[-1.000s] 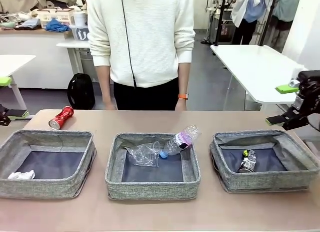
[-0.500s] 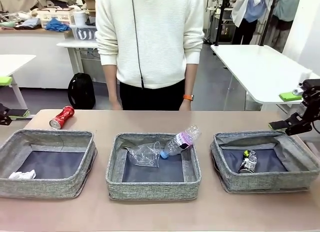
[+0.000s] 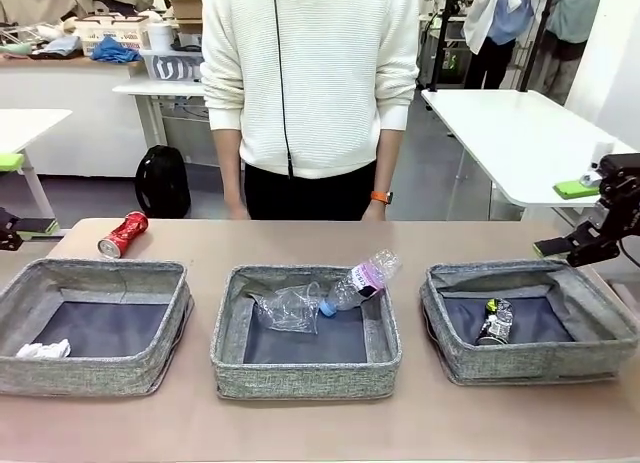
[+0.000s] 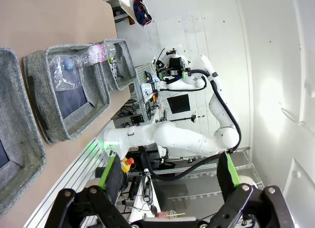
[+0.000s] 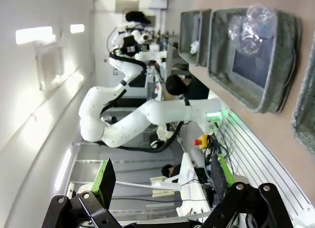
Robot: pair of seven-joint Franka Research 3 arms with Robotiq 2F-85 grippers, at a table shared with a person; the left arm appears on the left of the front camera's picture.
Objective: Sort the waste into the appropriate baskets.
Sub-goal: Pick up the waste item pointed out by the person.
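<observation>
Front view: three shallow square baskets of grey woven fabric, dark flat bottoms, in a row on the tan table (image 3: 320,428). Left basket (image 3: 95,273) holds a crumpled white paper ball (image 3: 43,350). Middle basket (image 3: 305,378) holds a crushed clear plastic cup (image 3: 287,308), with a clear bottle (image 3: 358,280) leaning over its far rim, blue cap down. Right basket (image 3: 530,363) holds a dark crushed can (image 3: 493,322). A dented red can (image 3: 122,233) lies on the table behind the left basket. Right gripper (image 3: 578,218), at the table's right edge, looks spread, though partly cut off.

Left wrist view: left gripper (image 4: 170,176) released, green pads wide apart, empty.

Right wrist view: right gripper (image 5: 162,181) released, empty.
</observation>
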